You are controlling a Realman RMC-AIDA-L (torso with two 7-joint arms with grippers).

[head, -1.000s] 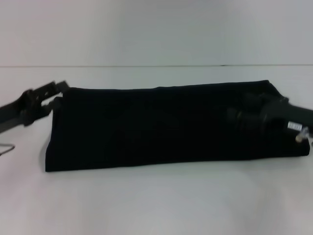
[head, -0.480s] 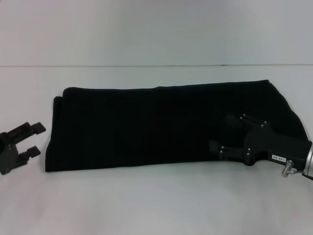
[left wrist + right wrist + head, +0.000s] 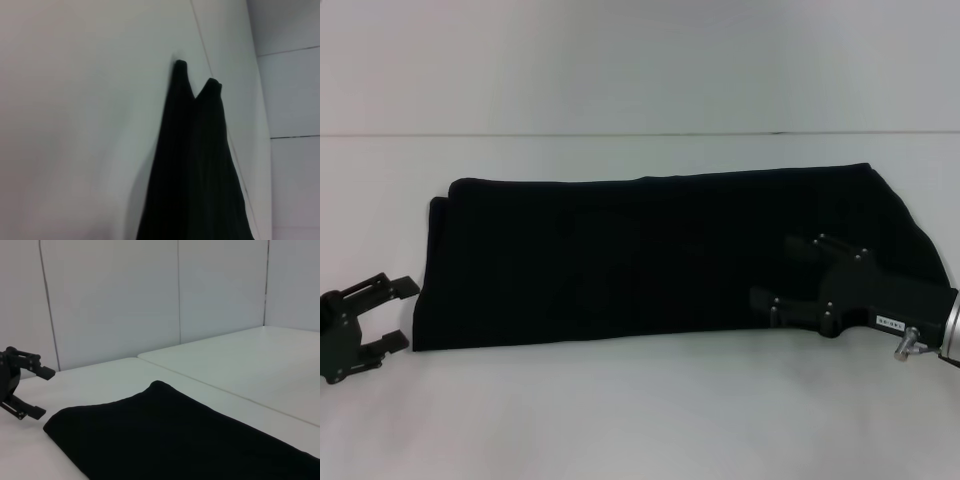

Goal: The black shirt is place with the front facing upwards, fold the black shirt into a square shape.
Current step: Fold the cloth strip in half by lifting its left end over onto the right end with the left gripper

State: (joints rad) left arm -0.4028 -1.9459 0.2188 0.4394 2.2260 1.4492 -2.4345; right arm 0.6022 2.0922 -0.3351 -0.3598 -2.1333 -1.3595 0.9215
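Black shirt [image 3: 650, 255], lettering folded under

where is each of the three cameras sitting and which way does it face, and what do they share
Head view: on the robot's head, looking forward and down at the white table with the black shirt folded into a long band; left gripper open beside its left end, right gripper open over its right end.
Left wrist view: on the left wrist, looking along the black shirt; no gripper shows.
Right wrist view: on the right wrist, looking across the black shirt toward the left gripper; own gripper unseen.
Shared: all three show the shirt.
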